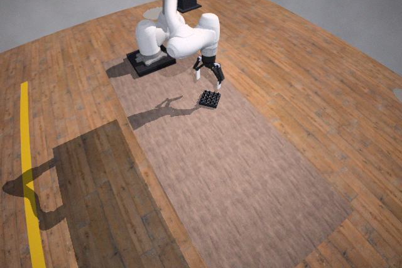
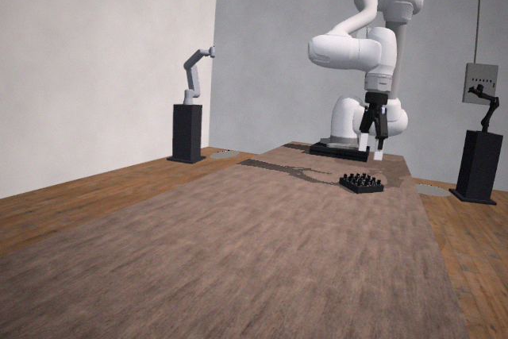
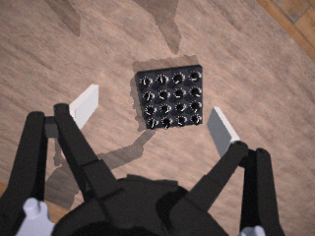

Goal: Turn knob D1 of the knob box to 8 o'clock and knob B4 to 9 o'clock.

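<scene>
The knob box (image 1: 209, 98) is a small black square box with several rows of black knobs, each with a white line. It stands on the brown table near the robot's base and also shows in the exterior view (image 2: 360, 182). In the wrist view the knob box (image 3: 169, 96) lies flat below me, between and beyond the fingertips. My gripper (image 3: 155, 105) is open wide and empty, well above the box. It hangs above the box's far side in the top view (image 1: 208, 79) and above it in the exterior view (image 2: 370, 151). The printed names are too small to read.
The robot's black base plate (image 1: 151, 61) sits at the table's end behind the box. The table's long edge (image 3: 287, 29) runs close to the box on one side. Two black pedestals with small arms (image 2: 186, 132) (image 2: 478, 171) stand on the floor beyond the table.
</scene>
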Robot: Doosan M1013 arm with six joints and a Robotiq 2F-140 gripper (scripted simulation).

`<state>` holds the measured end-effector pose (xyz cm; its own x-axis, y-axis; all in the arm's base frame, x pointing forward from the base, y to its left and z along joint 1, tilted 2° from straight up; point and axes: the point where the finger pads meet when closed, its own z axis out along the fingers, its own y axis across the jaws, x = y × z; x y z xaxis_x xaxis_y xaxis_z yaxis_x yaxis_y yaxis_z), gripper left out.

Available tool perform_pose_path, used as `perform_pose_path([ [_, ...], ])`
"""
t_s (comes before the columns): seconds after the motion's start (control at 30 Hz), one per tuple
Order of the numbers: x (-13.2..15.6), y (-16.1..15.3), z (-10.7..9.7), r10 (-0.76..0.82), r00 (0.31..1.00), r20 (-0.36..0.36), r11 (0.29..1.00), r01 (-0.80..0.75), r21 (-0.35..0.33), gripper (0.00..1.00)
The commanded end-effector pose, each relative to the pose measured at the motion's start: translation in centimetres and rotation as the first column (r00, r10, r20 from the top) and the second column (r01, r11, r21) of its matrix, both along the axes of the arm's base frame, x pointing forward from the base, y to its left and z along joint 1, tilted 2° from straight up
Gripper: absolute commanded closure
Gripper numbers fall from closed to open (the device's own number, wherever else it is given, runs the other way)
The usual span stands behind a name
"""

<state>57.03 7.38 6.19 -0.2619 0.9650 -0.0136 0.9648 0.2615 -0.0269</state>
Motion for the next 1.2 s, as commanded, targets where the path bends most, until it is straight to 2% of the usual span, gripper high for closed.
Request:
perform_pose_path([
  [0.0,0.26,0.55,0.17,0.155,0.988,-0.003,0.988,-0.155,0.014,0.0],
  [0.07,0.37,0.77,0.23,0.213,0.977,-0.004,0.977,-0.212,0.016,0.0],
  [0.3,0.43,0.9,0.27,0.248,0.969,-0.004,0.969,-0.248,0.017,0.0],
  [0.33,0.43,0.9,0.27,0.248,0.969,-0.004,0.969,-0.248,0.017,0.88],
  [1.17,0.43,0.9,0.27,0.248,0.969,-0.004,0.969,-0.248,0.017,0.88],
])
